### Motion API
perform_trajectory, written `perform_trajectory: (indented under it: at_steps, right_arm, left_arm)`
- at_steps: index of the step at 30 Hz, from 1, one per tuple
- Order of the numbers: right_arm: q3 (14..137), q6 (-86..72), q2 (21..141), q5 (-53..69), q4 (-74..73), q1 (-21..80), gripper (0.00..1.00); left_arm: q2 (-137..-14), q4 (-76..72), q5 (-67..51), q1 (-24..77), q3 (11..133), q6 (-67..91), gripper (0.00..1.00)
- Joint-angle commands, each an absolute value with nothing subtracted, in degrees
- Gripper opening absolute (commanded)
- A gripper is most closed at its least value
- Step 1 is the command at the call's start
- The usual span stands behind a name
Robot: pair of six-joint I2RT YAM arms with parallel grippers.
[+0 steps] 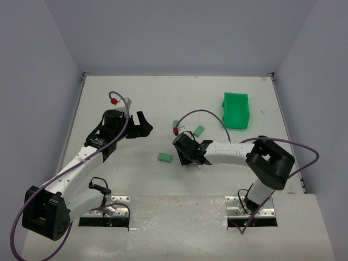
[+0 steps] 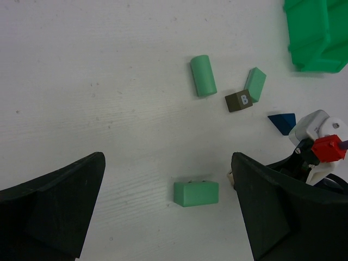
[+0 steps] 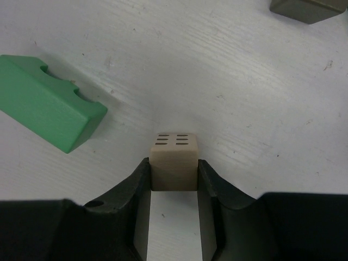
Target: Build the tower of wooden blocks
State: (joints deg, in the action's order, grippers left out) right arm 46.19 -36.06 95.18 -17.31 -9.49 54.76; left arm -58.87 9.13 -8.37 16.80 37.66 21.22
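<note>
Grasping: the right claw [image 3: 174, 173] is clamped on the tan cube [image 3: 173, 152], one finger flat against each side
Tan cube: low between the fingertips, at or just off the surface [image 3: 244, 81] – I cannot tell which; the face that shows carries six small slots
Left claw: [image 2: 167, 163] fingers wide apart and holding nothing, hovering over the blocks
Notched green block: [image 2: 196, 193] lying flat, just beside the right claw and below the left one
Other blocks: a green cylinder [image 2: 203, 76], a slanted green block [image 2: 255, 84] with a brown block lettered B [image 2: 239, 101] close against it, and a blue wedge [image 2: 283, 122] near the right arm's wrist
Green bin: [image 1: 236, 110] toward the far right of the surface, well apart from the blocks
Tower: none yet, judging by how each block lies singly, with nothing stacked
Step in hand: most likely the pick-up of the tan cube, an early piece of the tower
Next move: probably a straight lift that keeps the cube level in the grip, then a carry to whichever block serves as the base – the notched green block is nearest. The cube should be lowered squarely onto a flat face, and the fingers should part only once it rests there. The carry should also stay clear of the left claw above
</note>
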Motion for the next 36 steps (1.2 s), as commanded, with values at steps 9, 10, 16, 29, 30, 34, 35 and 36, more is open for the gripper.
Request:
perform_trajectory:
  at_steps: [9, 10, 16, 29, 30, 34, 35, 36]
  right_arm:
    - [46.9, -18.4, 88.9, -14.6, -3.6, 54.7, 0.00]
    - [47.0, -15.7, 88.2, -13.7, -3.0, 54.7, 0.00]
    - [48.5, 0.4, 83.3, -0.3, -1.0, 54.7, 0.00]
    - [60.6, 17.9, 92.9, 14.0, -10.6, 55.3, 0.00]
    - [61.7, 19.1, 94.1, 12.6, -11.3, 55.4, 0.00]
    - [66.8, 18.7, 97.6, 9.3, -15.6, 55.6, 0.00]
    - [67.5, 18.3, 98.4, 8.7, -15.8, 55.8, 0.01]
    - [68.0, 17.9, 99.3, 8.1, -16.1, 56.1, 0.01]
  left_arm:
    - [-57.6, 7.0, -6.3, 17.1, 36.8, 23.1, 1.00]
    - [-57.3, 7.0, -6.1, 17.1, 36.7, 23.4, 1.00]
    - [-55.8, 5.7, -4.9, 17.1, 35.7, 25.2, 1.00]
    - [-55.4, 8.1, 1.2, 17.1, 35.9, 27.7, 1.00]
    - [-55.1, 8.1, 1.1, 17.1, 35.9, 27.7, 1.00]
    - [-54.8, 7.9, 2.0, 17.1, 35.6, 27.9, 1.00]
    - [-55.0, 7.9, 2.6, 17.1, 35.5, 27.9, 1.00]
    - [-55.3, 7.8, 3.2, 17.1, 35.4, 27.9, 1.00]
